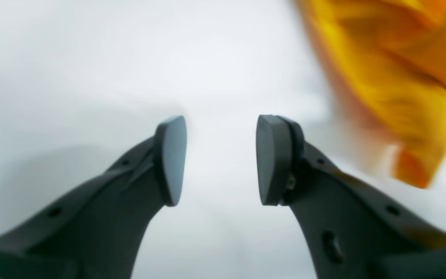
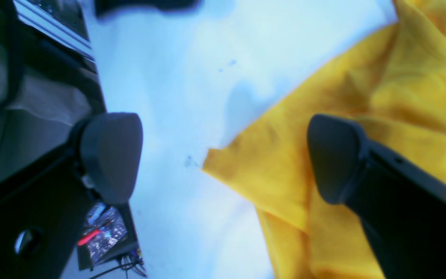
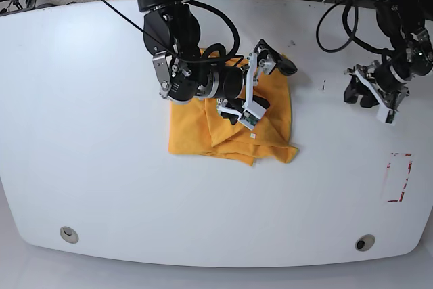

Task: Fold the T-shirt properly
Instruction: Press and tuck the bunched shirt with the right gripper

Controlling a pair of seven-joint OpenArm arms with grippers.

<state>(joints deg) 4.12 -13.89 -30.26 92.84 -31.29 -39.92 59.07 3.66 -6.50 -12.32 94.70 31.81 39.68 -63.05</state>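
In the base view the near rim of the white table (image 3: 203, 248) is bare apart from two small round fittings, one at lower left (image 3: 67, 235) and one at lower right (image 3: 365, 242), and a red-marked patch (image 3: 399, 177) sits toward the right edge. Further up, just left of the frame's centre, the T-shirt (image 3: 233, 130) lies on the table as a rumpled, partly folded orange-yellow heap, its lower edge bunched into overlapping layers and a small white label showing on the cloth. Directly above that heap, the right gripper (image 3: 258, 82) hangs over the shirt's upper right part with its jaws spread wide and nothing between them; in the right wrist view one dark pad (image 2: 110, 155) stands over bare table at the left of the frame while the other (image 2: 335, 155) stands over the yellow cloth, whose pointed corner reaches to the middle of the frame between them. Whether either pad touches the fabric cannot be told. Off at the right of the base view, well apart from the shirt, the left gripper (image 3: 373, 93) is poised over bare table; the left wrist view shows its jaws parted and empty (image 1: 221, 159), with blurred orange fabric only in the upper right corner of that frame.
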